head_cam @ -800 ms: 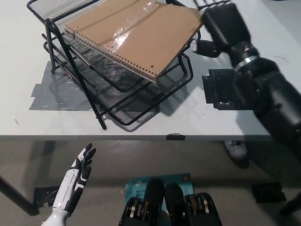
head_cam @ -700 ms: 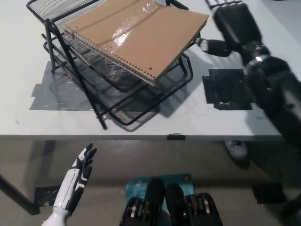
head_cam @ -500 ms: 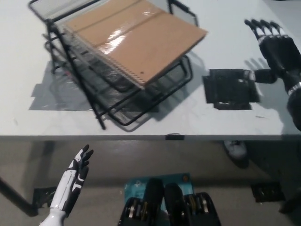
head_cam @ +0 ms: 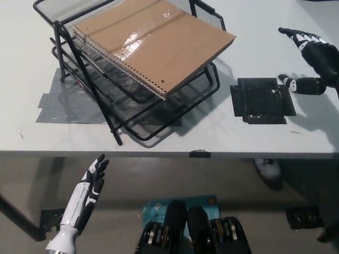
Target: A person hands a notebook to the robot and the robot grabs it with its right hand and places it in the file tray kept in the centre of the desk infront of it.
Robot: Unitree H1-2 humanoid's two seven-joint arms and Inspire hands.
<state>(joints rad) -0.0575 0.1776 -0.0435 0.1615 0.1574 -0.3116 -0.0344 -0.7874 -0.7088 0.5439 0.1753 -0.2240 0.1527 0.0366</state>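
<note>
While lying askew on the top tier of the black mesh file tray [head_cam: 69, 32] (spiral edge toward the robot), brown notebook [head_cam: 153, 39] held by nothing. Black right hand [head_cam: 312, 58] apart at right, fingers spread, empty. White left hand [head_cam: 87, 198] low, open too.

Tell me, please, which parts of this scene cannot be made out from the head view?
- Lower tiers of the file tray: the notebook covers them, so their contents are hidden.
- Right robot hand: cut off by the picture's right edge; the arm is out of view.
- Left robot hand: low at the picture's left; its arm runs off the bottom edge.
</note>
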